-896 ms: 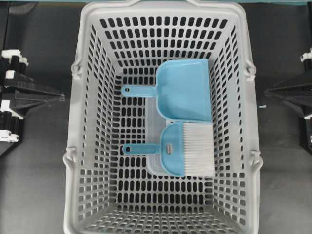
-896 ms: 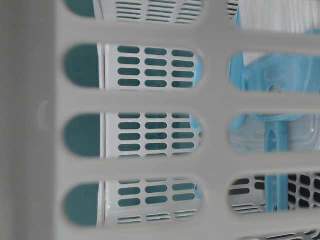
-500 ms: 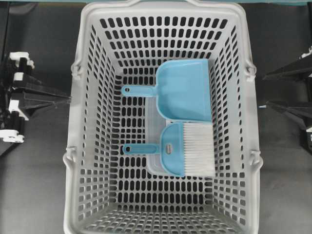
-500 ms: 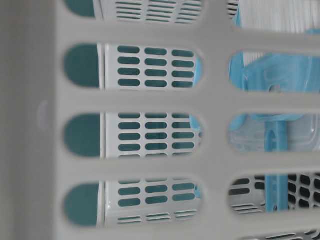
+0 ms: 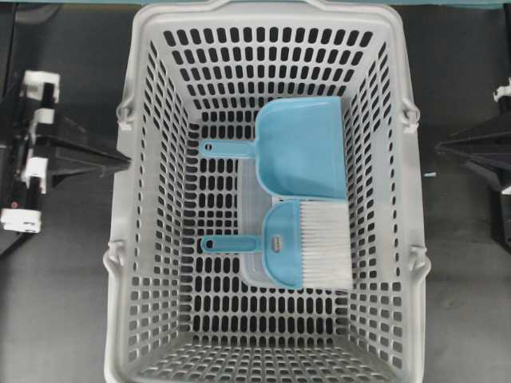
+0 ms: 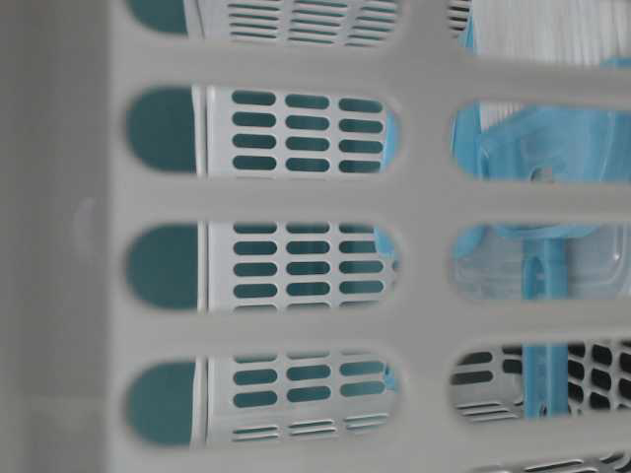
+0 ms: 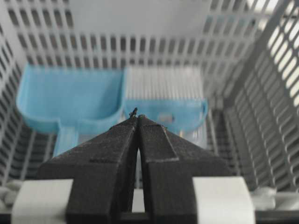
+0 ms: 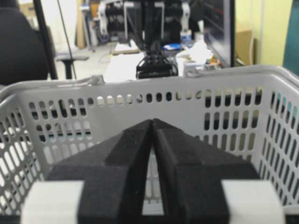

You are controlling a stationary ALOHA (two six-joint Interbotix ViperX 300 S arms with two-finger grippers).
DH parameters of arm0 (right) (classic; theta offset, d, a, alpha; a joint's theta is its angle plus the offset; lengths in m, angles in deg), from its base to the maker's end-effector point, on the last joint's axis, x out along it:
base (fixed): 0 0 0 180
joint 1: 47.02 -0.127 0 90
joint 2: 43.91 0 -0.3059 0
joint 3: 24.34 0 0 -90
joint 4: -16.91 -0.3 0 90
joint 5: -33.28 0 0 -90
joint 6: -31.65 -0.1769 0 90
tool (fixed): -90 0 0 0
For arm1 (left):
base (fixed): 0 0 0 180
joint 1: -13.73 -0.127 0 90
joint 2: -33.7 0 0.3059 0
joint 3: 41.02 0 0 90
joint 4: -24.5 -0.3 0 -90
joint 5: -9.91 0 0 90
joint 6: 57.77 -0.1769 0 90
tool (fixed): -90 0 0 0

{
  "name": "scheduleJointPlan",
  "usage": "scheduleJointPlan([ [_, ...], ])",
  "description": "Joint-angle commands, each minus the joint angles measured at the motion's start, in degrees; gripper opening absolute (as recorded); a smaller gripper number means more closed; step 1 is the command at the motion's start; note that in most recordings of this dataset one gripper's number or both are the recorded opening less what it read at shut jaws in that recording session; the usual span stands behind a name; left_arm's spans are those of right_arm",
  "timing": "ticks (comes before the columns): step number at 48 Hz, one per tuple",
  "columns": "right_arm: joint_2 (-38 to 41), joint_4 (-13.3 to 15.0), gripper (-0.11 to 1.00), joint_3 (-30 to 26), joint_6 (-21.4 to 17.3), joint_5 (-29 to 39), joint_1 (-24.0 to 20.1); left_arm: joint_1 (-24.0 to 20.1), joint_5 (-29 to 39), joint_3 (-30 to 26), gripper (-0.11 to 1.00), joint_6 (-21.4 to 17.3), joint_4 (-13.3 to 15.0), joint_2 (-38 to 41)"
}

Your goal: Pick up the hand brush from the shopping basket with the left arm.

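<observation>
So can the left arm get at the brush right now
Probably yes. The brush lies uncovered on a clear plastic container in the basket beside the dustpan, nothing on top of it. The left gripper, shut, is at the basket's rim and would have to open and descend inside the walls.

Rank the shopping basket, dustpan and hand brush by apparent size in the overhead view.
1. Shopping basket, by far the largest.
2. Dustpan.
3. Hand brush, slightly smaller than the dustpan; both lie on a clear plastic container in the basket.
</observation>
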State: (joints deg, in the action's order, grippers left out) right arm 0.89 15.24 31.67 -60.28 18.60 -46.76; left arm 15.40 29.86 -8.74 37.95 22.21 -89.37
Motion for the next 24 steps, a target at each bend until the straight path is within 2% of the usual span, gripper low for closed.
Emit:
scheduleJointPlan([
  [1,0.09,-0.18,0.06,-1.32,-0.09,1.32,0.18,0.09,11.07,-8.70,0.00,0.09,-0.18,5.19],
  [4,0.09,-0.18,0.10,-1.41,-0.09,2.99,0.18,0.26,15.56,-11.95,0.00,-0.35,-0.26,8.35],
  [8,0.00,-0.18,0.22,-1.41,-0.18,4.31,0.18,0.70,18.54,-15.12,0.00,-0.44,-0.18,11.87],
  [18,-0.09,-0.18,0.65,-1.93,0.00,5.10,0.18,1.76,19.25,-18.90,0.00,-0.35,-0.18,17.93],
  [22,-0.09,-0.09,0.71,-2.02,0.09,5.10,0.09,2.20,20.04,-20.21,0.02,-0.18,-0.18,19.60],
  [24,-0.18,-0.09,0.70,-1.93,0.09,5.10,0.09,2.37,20.74,-21.01,0.08,0.00,-0.18,20.57],
])
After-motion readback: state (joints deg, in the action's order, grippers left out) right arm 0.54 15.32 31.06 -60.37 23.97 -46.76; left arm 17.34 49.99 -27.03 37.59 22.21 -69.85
